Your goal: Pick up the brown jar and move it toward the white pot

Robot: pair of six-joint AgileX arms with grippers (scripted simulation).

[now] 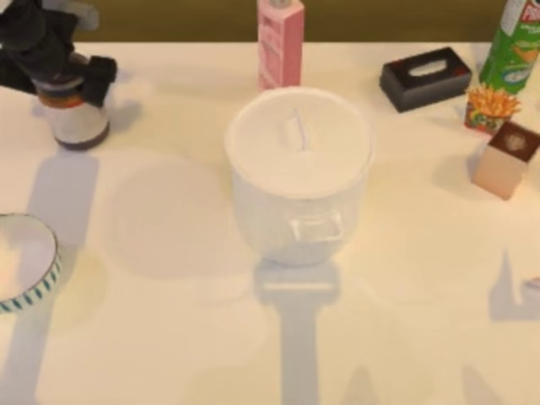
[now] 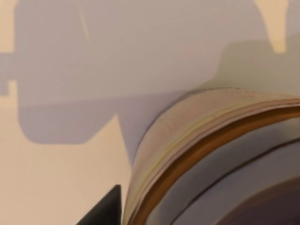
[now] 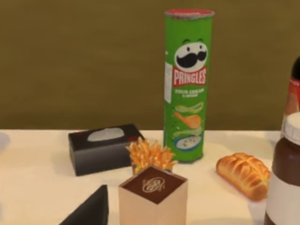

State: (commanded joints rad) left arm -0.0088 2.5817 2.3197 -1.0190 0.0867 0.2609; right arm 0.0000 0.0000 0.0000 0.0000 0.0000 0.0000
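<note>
The brown jar stands at the table's far left, its white label and orange-red band showing below my left gripper. That gripper comes down over the jar's lid and is shut on the jar. In the left wrist view the jar fills the near field, with one black fingertip pressed against its label. The white pot sits mid-table with its flat lid on, well to the right of the jar. My right arm is parked off the right edge; its wrist view shows one fingertip set wide.
A pink carton stands behind the pot. A black tissue box, a Pringles can, a fries box and a tan box crowd the right. A teal-striped bowl lies at the left edge. A bread roll lies near the can.
</note>
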